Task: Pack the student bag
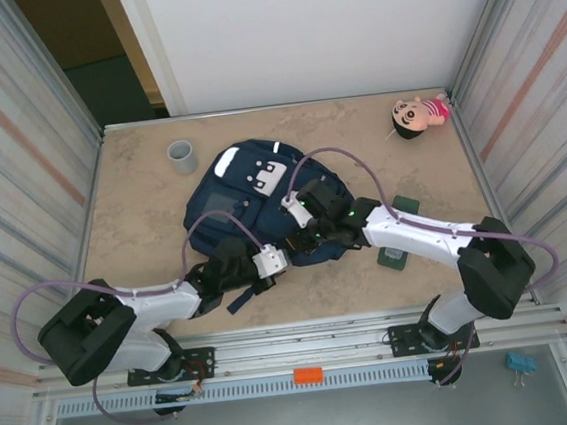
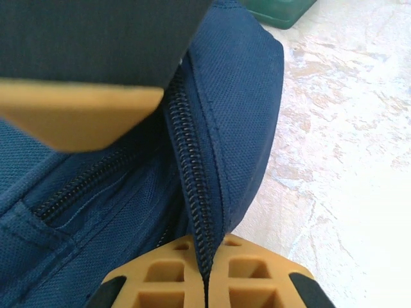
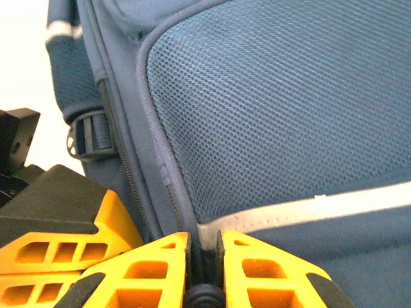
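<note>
The student bag (image 1: 251, 190), a navy backpack with white patches, lies in the middle of the table. My left gripper (image 1: 286, 254) is at its near edge; in the left wrist view the left gripper (image 2: 205, 247) is shut on the student bag's (image 2: 237, 115) zipper edge. My right gripper (image 1: 309, 232) meets the bag right beside it. In the right wrist view the right gripper (image 3: 203, 240) is shut on a seam of the student bag (image 3: 276, 109), where a pale stripe (image 3: 334, 204) ends. The left gripper's fingers (image 3: 64, 247) sit just to its left.
A grey cup (image 1: 181, 157) stands at the back left of the table and a doll (image 1: 418, 114) lies at the back right. Two dark green items (image 1: 403, 206) (image 1: 393, 257) lie to the right of the bag, under the right arm. Metal walls close in both sides.
</note>
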You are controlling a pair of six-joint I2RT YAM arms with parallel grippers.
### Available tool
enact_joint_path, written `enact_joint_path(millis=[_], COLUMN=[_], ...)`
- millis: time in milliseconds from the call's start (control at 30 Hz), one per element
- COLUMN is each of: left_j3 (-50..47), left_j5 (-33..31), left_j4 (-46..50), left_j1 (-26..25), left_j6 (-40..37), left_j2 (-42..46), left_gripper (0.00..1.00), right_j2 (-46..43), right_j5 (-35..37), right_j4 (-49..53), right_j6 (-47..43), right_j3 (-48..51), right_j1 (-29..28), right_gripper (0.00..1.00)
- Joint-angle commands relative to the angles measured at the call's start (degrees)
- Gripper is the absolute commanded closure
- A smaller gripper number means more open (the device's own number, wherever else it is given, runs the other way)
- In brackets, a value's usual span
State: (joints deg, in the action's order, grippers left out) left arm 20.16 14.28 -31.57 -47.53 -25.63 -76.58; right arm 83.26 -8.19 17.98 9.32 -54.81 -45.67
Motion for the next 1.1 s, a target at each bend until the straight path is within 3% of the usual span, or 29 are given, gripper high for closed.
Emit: enact_joint_path(millis=[0,167,300,400,567,833,867,933,967,1033,1067], left_j3=[0.4,0.7,0.5,-0.1,-1.4,-2.1,-1.7,-0.6,-0.3,0.2,0.5], left_j5=[-4.2,-5.5,-5.3,-5.3,-3.5,-1.8,-1.7,-2.6,-4.1,-7.3,-8.8], left_j4=[2.9,4.3,4.1,4.0,5.9,10.6,11.5,13.3,14.2,17.7,20.0], left_j1=[0.3,0.7,1.1,1.8,5.0,8.8,8.9,8.9,8.9,9.6,10.1], left_j6=[-0.2,0.9,1.9,2.6,4.6,10.8,12.9,22.0,27.2,39.0,43.9], left_j2=[1.7,1.5,2.0,3.6,8.4,16.3,17.0,18.7,19.5,21.9,22.9], left_gripper=[1.0,1.0,1.0,1.0,1.0,0.98,0.9,0.51,0.37,0.18,0.15], right_j2=[-5.2,-10.2,-11.5,-12.0,-12.7,-13.6,-14.2,-15.6,-16.2,-17.3,-17.6], right_j5=[-1.0,-7.8,-7.9,-8.7,-16.7,-23.2,-22.7,-20.3,-18.9,-15.9,-15.1], right_j4=[-1.5,-6.8,-6.9,-7.7,-12.3,-16.0,-16.5,-17.1,-17.2,-17.1,-17.1], right_j6=[6.4,10.3,10.6,12.0,14.7,17.5,18.2,20.2,21.0,22.6,23.1], right_j3=[4.2,9.4,11.4,13.7,16.9,19.4,19.8,21.0,21.5,22.2,22.4], right_j1=[6.2,12.1,15.1,20.6,30.5,28.7,27.7,25.1,24.3,22.3,21.4], right_gripper=[1.0,1.0,1.0,1.0,1.0,1.0,1.0,1.0,1.0,1.0,1.0])
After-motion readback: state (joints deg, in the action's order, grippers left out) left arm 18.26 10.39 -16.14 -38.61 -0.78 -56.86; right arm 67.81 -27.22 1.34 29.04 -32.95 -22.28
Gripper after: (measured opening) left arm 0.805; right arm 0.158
